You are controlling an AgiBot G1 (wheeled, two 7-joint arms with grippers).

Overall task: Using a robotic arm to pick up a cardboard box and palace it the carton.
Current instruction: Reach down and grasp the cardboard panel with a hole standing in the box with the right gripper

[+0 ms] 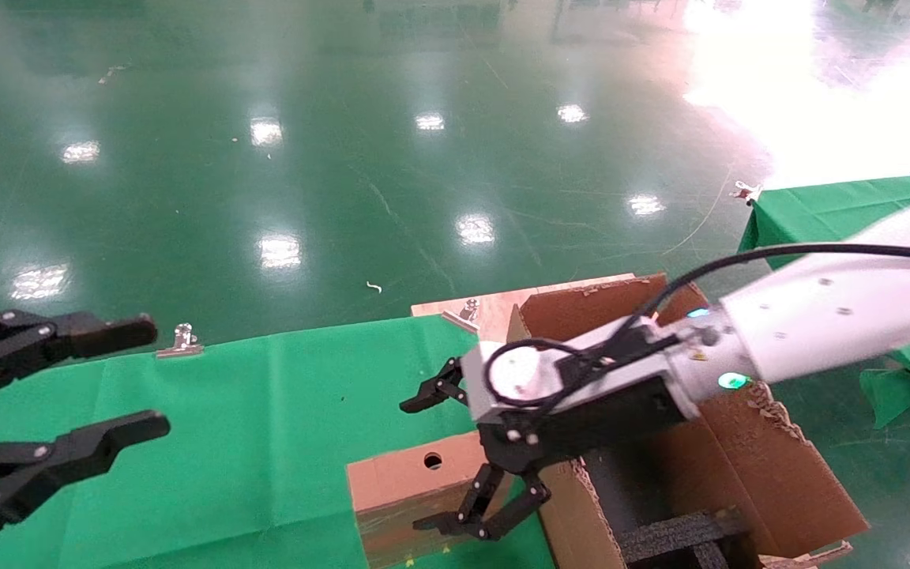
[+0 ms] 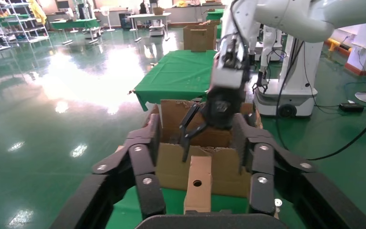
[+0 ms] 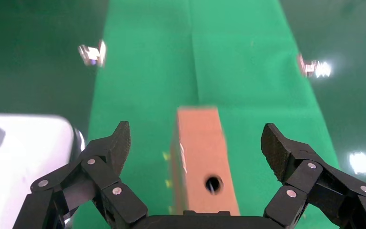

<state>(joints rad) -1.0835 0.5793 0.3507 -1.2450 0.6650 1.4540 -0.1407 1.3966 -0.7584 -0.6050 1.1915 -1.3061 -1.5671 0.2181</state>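
Right wrist view: right pincer [image 3: 198, 143] spread wide, straddling the cardboard box [image 3: 201, 157] without touching; box's long axis runs straight out between the fingers, holed narrow side facing up. Head view: box on the green surface [image 1: 250, 427], just left of the carton [image 1: 739, 466]. Left pincer [image 1: 131, 379] partly closed, still closing, well apart.

I am working in a large industrial hall or robotics lab: a glossy green floor [image 2: 43, 124] reflecting ceiling lights, rows of green-draped benches [image 2: 181, 71], metal shelving [image 2: 2, 28] (far off), and another white robot base [image 2: 290, 90] with trailing cables.
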